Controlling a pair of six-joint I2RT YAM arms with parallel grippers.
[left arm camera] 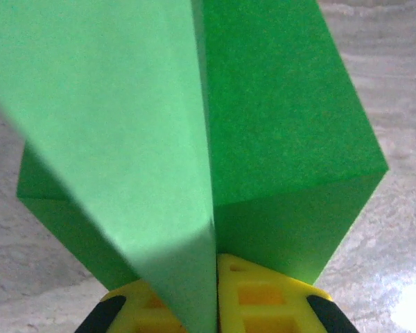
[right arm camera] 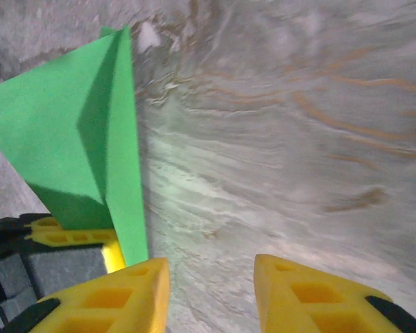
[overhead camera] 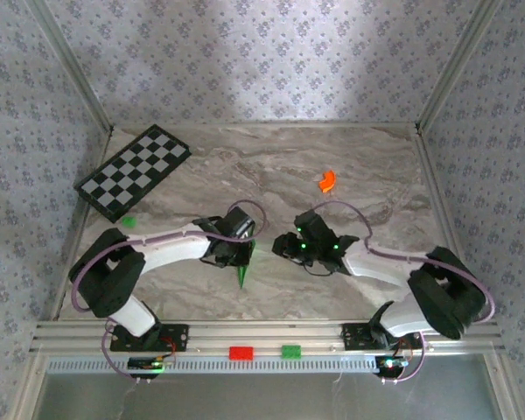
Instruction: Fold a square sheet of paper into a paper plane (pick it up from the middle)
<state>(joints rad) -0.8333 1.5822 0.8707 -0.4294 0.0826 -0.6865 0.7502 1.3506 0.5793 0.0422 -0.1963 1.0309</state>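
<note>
The paper plane [left arm camera: 277, 139] is pinched along its centre crease by the closed left gripper [left arm camera: 217, 277], its tip toward the table's [overhead camera: 367, 175] near edge. The right gripper [right arm camera: 211, 291] (jaws apart, empty) is moving just right of it.

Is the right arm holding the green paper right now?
No, its jaws stand open over the table, the paper plane off to one side.

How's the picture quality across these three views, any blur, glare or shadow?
Top external: evenly lit, with a pale bright patch on the back wall. Left wrist: the paper plane is close and soft, its left fold paler; glare on the table. Right wrist: the far table looks smeared.
</note>
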